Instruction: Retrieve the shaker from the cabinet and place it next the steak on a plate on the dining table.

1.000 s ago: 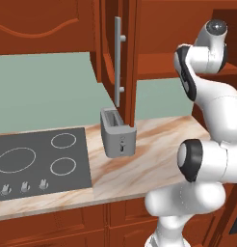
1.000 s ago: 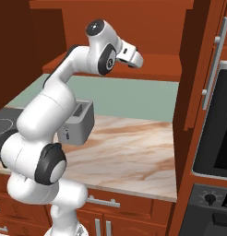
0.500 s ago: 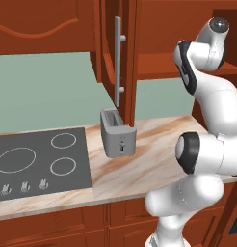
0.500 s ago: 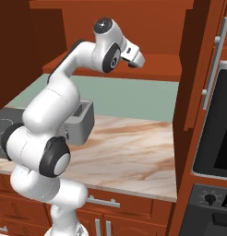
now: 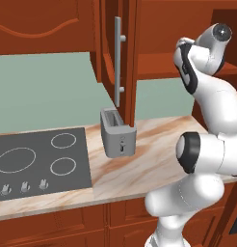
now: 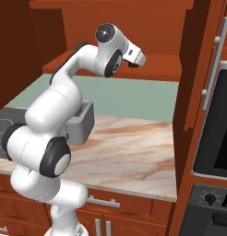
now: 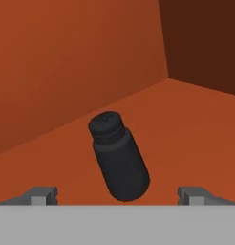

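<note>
The shaker (image 7: 119, 160), a near-black cylinder with a dotted cap, stands on the cabinet's red-brown shelf floor (image 7: 186, 124), leaning in the tilted hand view. My gripper (image 7: 117, 194) is open, one fingertip low on each side of the shaker with wide gaps, not touching it. From the right base view the gripper (image 6: 135, 61) reaches into the open cabinet at shelf (image 6: 161, 62) height. The cabinet door (image 5: 127, 58) with its grey bar handle (image 5: 118, 60) stands swung open. Steak, plate and dining table are out of view.
A grey toaster (image 5: 117, 132) sits on the marbled counter (image 5: 154, 159) below the open door, next to a black cooktop (image 5: 38, 161). A built-in oven (image 6: 217, 129) with a bar handle stands to the right. The cabinet's back and side walls close in around the shaker.
The upper arm and hand have swung further right and forward toward the cabinet shelf. Toaster, door and counter have not moved.
</note>
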